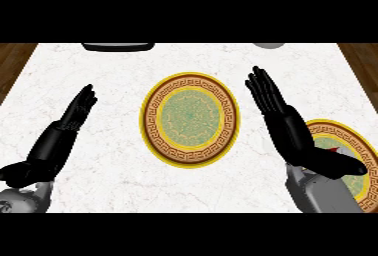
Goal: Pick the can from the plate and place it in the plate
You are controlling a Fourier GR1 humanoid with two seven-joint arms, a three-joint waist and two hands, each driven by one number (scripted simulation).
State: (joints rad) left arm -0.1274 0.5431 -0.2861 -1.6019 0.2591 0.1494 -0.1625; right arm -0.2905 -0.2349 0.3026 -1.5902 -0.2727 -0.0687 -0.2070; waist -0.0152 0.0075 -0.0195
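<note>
Beneath right robot hand point(284, 122), can point(336, 150) peeks out.

Two open black hands, left hand point(74, 117) and right hand point(284, 122), flank a gold-rimmed plate point(190, 80) on the white marble counter point(111, 75); a second plate point(362, 150) lies partly beneath the right.

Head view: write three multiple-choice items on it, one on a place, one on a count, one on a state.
1. Where is the right hand?
A. Over the plate at the right edge
B. Over the centre plate
C. At the left edge

2. How many gold-rimmed plates show?
A. One
B. Two
C. Four

3. How are the left hand fingers?
A. Curled round a can
B. Straight, holding nothing
C. Pinching a plate rim

Key: 1 A, it overlaps that plate; 2 B, centre and right edge; 3 B, extended over bare counter.
</note>
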